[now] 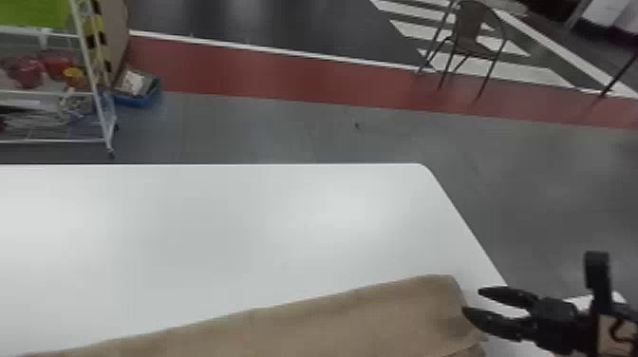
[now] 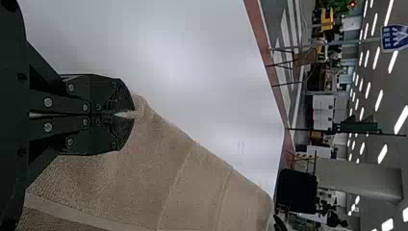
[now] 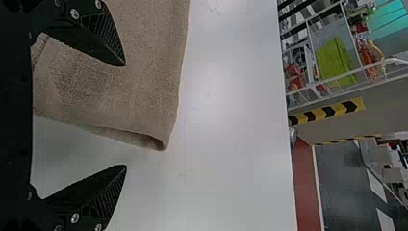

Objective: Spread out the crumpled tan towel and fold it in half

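My right gripper (image 1: 472, 300) comes in from the right side of the head view, its fingers pointing left across the table's right end. I have these two fingers spread wide, the tips close by the towel's right end; whether they touch it I cannot tell. With my left gripper (image 2: 130, 114) I pinch a corner of the towel between fingers pressed together.

The white table (image 1: 213, 228) lies under the work. Beyond it, on the floor, are a wheeled rack (image 1: 52, 141) and a blue bin (image 1: 142, 98) to the left, and a chair (image 1: 467, 28) to the far right.

The tan towel (image 1: 361, 323) lies along the table's near side, long and mostly smooth, its far edge slanting. Lines cross it near my left gripper, and at its right end one corner shows layers slightly parted.
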You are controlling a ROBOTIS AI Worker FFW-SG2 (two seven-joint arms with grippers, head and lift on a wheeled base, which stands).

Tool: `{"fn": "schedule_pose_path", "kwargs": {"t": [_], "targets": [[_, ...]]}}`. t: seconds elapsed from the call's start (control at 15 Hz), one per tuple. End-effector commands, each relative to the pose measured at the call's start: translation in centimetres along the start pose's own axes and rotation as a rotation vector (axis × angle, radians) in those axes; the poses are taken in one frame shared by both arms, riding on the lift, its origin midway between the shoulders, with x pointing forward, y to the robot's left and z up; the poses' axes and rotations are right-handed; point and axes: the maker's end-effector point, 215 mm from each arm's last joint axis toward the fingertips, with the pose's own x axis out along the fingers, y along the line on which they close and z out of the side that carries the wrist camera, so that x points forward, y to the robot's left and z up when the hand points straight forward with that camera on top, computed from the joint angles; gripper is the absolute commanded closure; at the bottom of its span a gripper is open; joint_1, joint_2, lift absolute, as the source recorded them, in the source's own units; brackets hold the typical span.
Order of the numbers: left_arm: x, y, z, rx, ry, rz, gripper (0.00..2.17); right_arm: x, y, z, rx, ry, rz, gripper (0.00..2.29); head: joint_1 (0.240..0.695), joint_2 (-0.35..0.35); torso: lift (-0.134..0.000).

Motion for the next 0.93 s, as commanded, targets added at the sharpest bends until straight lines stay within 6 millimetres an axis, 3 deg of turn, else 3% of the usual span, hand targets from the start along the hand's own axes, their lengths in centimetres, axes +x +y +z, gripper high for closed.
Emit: {"fn": "schedule_pose_path", "kwargs": {"t": [0.0,0.2,0.4,0.53,0.6,0.73,0.87], "targets": [[1.3,1.9,2.0,-0.011,-0.02,-0.004,1.62,0.1,0.1,0.2,-0.009,-0.004,0.006,0.15,0.695,-0.306,-0.12],[2.0,5.2,3.8,-0.026,-0.041,0.02,1.62,0.2,0.2,0.7,-0.024,-0.012,0.008,0.15,0.695,-0.293,-0.12],[1.7,8.3,3.8,-0.042,-0.028,0.047,1.62,0.2,0.1,0.9,-0.025,-0.014,0.006,0.15,0.695,-0.262,-0.12],[1.2,8.0,2.8,-0.086,-0.01,0.046,1.57,0.2,0.1,0.8,-0.026,-0.012,0.006,0.15,0.695,-0.241,-0.12],[1.0,7.3,2.0,-0.103,0.002,0.043,1.37,0.2,0.1,0.9,-0.031,-0.012,0.005,0.15,0.695,-0.233,-0.12],[-0.5,6.3,0.9,-0.151,0.025,0.063,0.01,0.3,0.9,2.3,-0.147,-0.03,0.011,0.14,0.695,-0.225,-0.12],[-3.4,6.1,0.7,-0.145,0.026,0.122,0.0,0.5,3.3,4.5,-0.417,-0.052,0.022,0.14,0.695,-0.213,-0.12]]}}
